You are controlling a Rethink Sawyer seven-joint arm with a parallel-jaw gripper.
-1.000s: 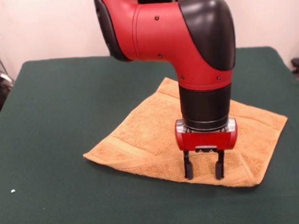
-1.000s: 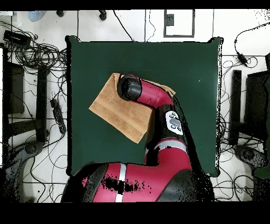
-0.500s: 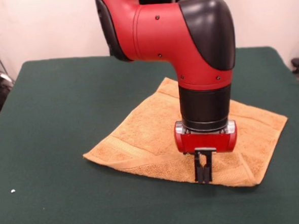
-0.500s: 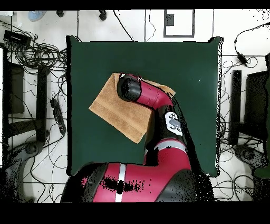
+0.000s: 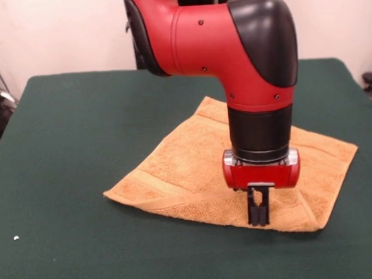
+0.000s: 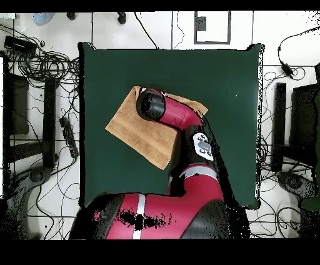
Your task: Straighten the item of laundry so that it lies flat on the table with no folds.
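The golden-orange towel (image 5: 187, 164) lies on the dark green table (image 5: 77, 121), right of centre in the front view, turned at an angle and doubled over, with a layered edge along its near side. My gripper (image 5: 258, 222) points straight down at that near edge, right of its middle. Its fingers are shut together with the tips resting on the cloth. In the overhead view the towel (image 6: 134, 128) shows left of the table's (image 6: 231, 81) centre. The arm's wrist (image 6: 151, 103) covers the gripper there.
A small white speck (image 5: 16, 238) lies near the table's front left corner. Cables and dark equipment (image 6: 37, 94) line the floor on both sides of the table. The arm (image 6: 187, 134) stretches across the towel's right part in the overhead view.
The gripper's fingers have closed from open on the towel's near edge. The gripper has since shifted slightly to the right in the front view. The towel's outline looks unchanged.
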